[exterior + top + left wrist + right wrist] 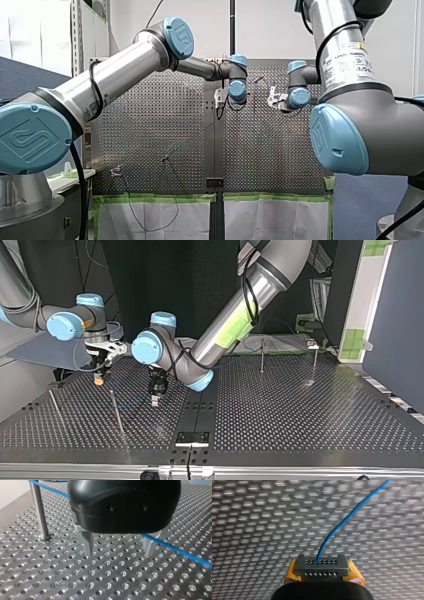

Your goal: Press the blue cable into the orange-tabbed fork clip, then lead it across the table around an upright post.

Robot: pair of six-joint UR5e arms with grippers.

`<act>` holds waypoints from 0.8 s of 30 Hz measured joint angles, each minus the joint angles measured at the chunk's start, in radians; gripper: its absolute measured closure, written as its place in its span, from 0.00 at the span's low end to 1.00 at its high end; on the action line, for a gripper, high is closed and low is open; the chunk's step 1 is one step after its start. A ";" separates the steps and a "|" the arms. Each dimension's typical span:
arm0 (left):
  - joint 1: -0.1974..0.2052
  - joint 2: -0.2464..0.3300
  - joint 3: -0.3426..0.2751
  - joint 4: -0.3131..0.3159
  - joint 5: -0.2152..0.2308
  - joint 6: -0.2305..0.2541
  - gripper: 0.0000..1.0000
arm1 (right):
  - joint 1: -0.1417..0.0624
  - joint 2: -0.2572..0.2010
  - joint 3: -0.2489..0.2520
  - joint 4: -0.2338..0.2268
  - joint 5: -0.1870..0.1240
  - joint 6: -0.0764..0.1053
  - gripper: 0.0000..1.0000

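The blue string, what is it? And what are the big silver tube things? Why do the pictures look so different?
Those tubes are two robot arms: the left arm and the right arm. One picture looks from behind them, one faces them from across the table, full of little holes. The other two come from cameras on the wrists. The string is a blue cable. The right hand, with yellow pads, pinches it. The left hand is open, with the cable running by its metal fingers, near an upright post.
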 joint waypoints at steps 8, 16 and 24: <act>-0.008 0.000 0.007 0.000 -0.036 0.005 0.00 | -0.002 0.078 0.066 -0.078 0.021 -0.006 1.00; -0.011 0.000 0.010 0.001 -0.057 0.006 0.00 | -0.022 0.161 0.077 -0.129 0.033 -0.027 1.00; -0.012 0.000 0.011 0.006 -0.071 0.000 0.00 | -0.062 0.231 0.078 -0.152 0.047 -0.039 1.00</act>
